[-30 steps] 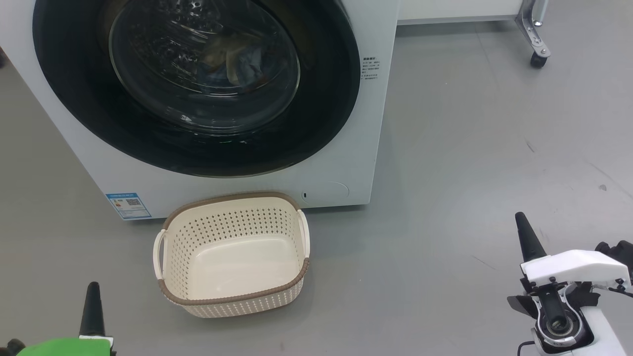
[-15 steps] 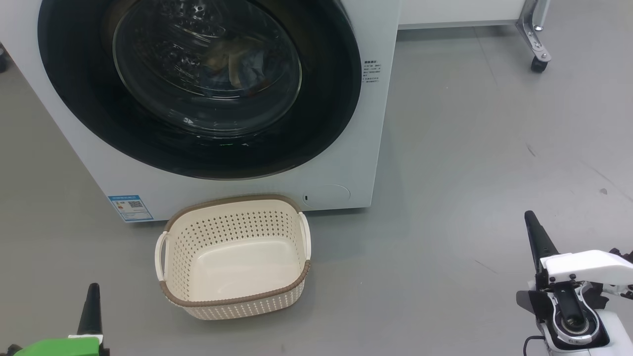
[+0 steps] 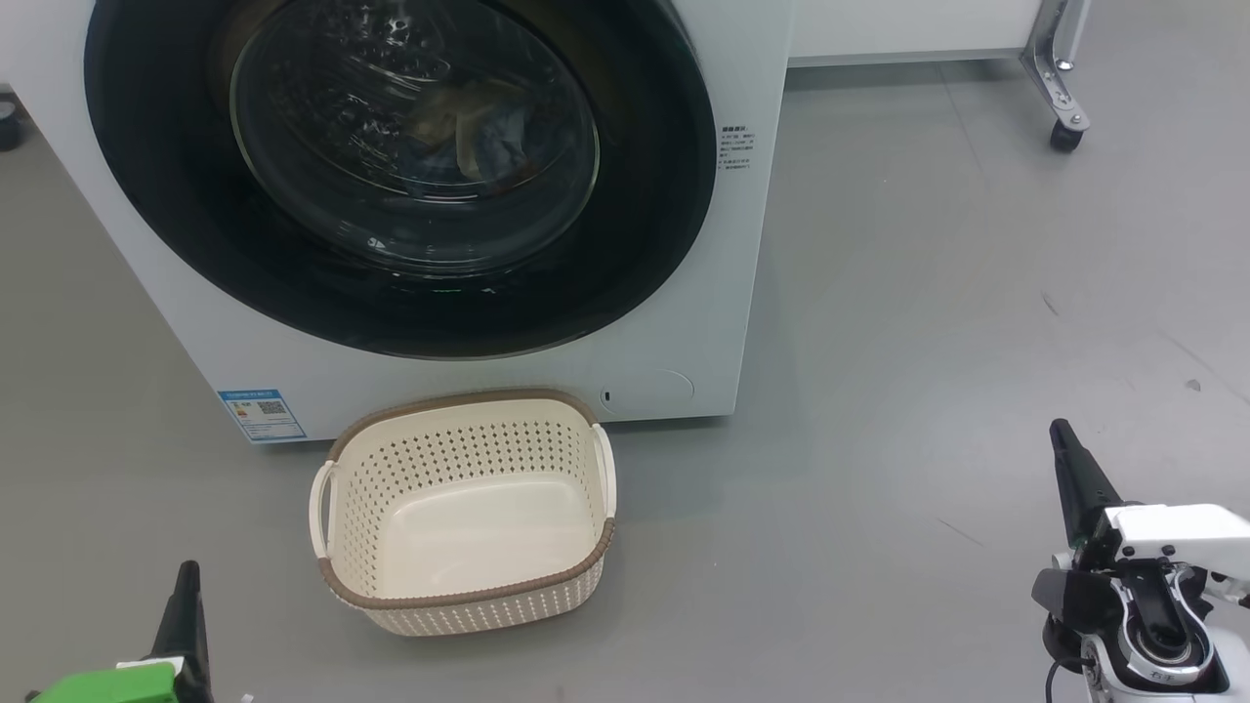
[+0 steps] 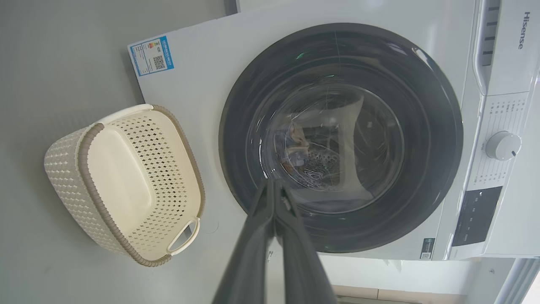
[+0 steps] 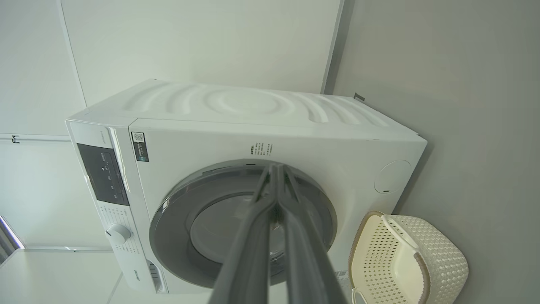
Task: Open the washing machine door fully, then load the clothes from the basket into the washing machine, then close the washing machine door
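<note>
I see the door [image 3: 640, 195] shut, basket [image 3: 469, 593] empty, left gripper [image 3: 185, 586] and right gripper [image 3: 1066, 449] pinched on nothing, so I think I just rest.

The washing machine door [image 3: 391, 176] sits shut against the front of the washing machine [image 3: 703, 332] and bars the way into the drum. The basket [image 3: 464, 508] stands on the floor just before the machine's lower front, below the door, with its open top free from above. To the robot's right of the machine, open grey floor [image 3: 928, 342] runs back to a wheeled metal leg [image 3: 1064, 132].
</note>
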Motion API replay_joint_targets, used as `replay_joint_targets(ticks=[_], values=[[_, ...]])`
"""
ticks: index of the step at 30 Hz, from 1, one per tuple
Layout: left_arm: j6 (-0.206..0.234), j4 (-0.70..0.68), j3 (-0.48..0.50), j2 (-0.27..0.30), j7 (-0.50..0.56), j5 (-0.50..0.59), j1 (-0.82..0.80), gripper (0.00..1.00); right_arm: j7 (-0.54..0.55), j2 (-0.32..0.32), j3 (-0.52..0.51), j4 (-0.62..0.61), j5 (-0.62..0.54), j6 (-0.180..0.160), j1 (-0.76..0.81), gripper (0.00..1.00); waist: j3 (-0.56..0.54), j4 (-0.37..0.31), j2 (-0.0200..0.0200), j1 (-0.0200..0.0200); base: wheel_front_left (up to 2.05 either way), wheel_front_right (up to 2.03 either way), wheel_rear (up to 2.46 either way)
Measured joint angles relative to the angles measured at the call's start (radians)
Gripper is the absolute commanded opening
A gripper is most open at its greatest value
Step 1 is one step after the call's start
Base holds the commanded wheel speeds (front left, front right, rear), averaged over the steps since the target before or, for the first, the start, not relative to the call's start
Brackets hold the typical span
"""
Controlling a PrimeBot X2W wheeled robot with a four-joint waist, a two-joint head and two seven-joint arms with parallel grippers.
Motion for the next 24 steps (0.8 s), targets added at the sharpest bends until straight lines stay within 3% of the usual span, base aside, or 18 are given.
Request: replay_joint_targets(ticks=[8, 24], values=[[0.001, 0.007, 0.013, -0.010, 0.019, -0.086, -0.005, 0.00, 0.026, 0.006, -0.035, -0.014, 0.079, -0.001, 0.013, 0.00, -0.005, 0.002, 0.0000, 0.0000, 0.00, 0.00, 0.00], [0.001, 0.010, 0.014, -0.011, 0.026, -0.088, -0.016, 0.00, 0.027, 0.008, -0.039, -0.014, 0.083, -0.001, 0.019, 0.00, -0.005, 0.002, 0.0000, 0.0000, 0.00, 0.00, 0.00]])
